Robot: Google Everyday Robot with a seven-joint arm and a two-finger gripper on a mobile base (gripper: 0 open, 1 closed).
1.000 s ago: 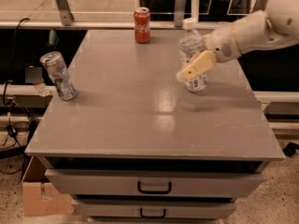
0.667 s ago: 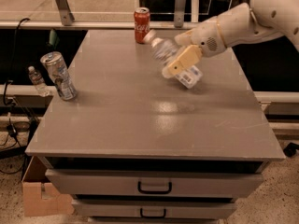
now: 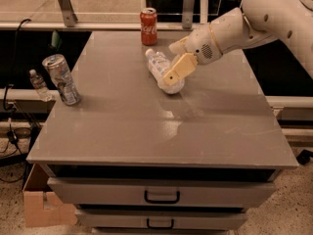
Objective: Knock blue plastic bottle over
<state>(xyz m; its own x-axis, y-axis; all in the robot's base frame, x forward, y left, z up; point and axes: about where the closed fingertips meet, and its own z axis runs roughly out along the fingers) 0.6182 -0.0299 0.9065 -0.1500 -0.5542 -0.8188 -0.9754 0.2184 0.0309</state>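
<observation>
— The gripper [image 3: 175, 58] hovers over the far half of the grey table [image 3: 146, 131], jaws apart, one tan finger [image 3: 177, 68] resting on the blue plastic bottle [image 3: 157, 65].

— Upright a second ago, it now lies flat, cap toward the red cola can [image 3: 148, 26] (task looks done).

— Drawers [image 3: 161, 195] below; the silver can [image 3: 62, 80] stands at the left edge, with a tiny bottle [image 3: 38, 84] beyond it.

Blue plastic bottle [image 3: 159, 65]: clear, shiny plastic. Claw [image 3: 177, 58] just above it looks matt plastic. Table [image 3: 146, 129] smooth, slightly glossy.
</observation>
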